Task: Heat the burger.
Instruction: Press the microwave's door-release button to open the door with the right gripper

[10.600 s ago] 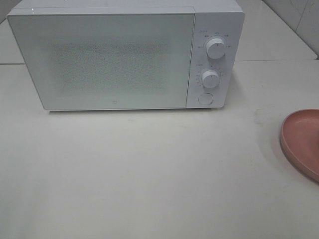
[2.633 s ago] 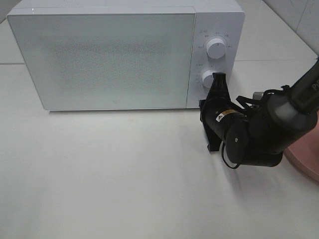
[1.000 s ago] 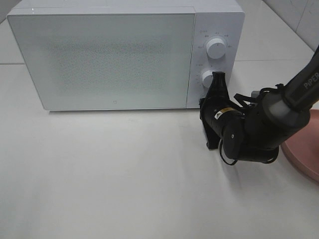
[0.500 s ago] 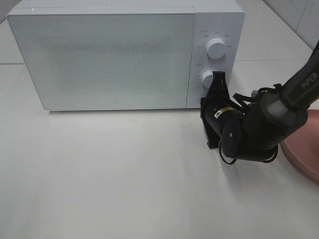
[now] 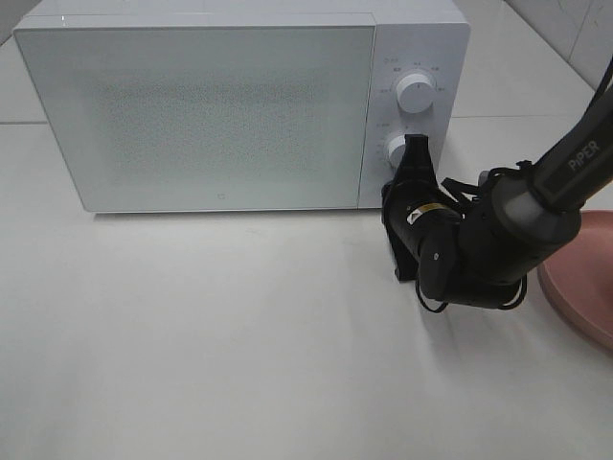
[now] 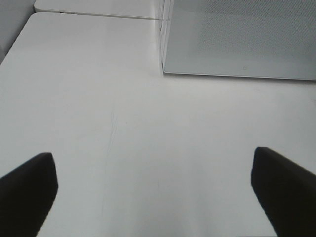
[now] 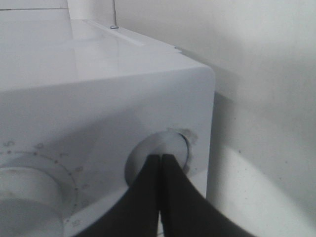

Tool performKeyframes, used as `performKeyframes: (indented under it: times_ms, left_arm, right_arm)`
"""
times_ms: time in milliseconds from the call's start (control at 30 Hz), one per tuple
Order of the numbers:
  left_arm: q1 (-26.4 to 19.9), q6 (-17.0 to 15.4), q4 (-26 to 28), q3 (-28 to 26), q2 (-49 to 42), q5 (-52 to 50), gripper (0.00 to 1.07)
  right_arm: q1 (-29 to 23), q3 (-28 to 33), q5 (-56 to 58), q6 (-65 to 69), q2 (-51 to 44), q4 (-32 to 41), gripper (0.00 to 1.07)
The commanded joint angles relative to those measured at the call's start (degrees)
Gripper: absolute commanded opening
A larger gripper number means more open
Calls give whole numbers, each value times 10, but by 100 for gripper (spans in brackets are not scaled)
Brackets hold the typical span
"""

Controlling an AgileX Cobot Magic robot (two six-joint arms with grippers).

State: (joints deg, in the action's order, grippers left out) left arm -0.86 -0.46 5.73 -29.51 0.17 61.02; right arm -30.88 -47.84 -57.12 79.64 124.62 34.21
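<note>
White closed microwave door (image 5: 201,110); pink plate (image 5: 586,287) alongside.

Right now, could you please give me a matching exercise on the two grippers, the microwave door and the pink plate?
Things:
1 left gripper
2 right gripper
3 microwave door
4 pink plate

States:
A closed, frosted panel
B jaws open over the table
C at the table's right edge
D jaws shut, tips on the round button

Pairs: 1-B, 2-D, 3-A, 4-C.
</note>
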Motion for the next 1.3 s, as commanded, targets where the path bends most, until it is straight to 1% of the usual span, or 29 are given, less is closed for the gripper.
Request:
performKeyframes:
  times_ms: [33, 467, 600, 700, 1000, 1167, 1233, 1300]
  left_arm:
    - [-1, -4, 3, 0, -3, 1, 100]
    - [-1, -4, 3, 0, -3, 1, 100]
    - [-1, -4, 3, 0, -3, 1, 100]
    - [-1, -4, 3, 0, -3, 1, 100]
    - [-1, -4, 3, 0, -3, 1, 100]
    - [-1, -5, 3, 0, -3, 1, 100]
    - [-1, -5, 3, 0, -3, 1, 100]
    - [-1, -5, 3, 0, -3, 1, 100]
  right_arm:
    - [0, -13, -2, -5, 7, -4, 0]
    - [0, -15, 7, -5, 7, -5, 0]
    - [0, -36, 18, -5, 7, -20, 0]
    - [0, -42, 19, -10, 7, -18, 0]
    - [0, -47, 10, -9, 16, -5, 0]
    - [0, -68, 2, -19, 17, 2, 0]
    - [0, -89, -3, -28, 18, 14, 0]
    - [0, -96, -6, -32, 20, 17, 0]
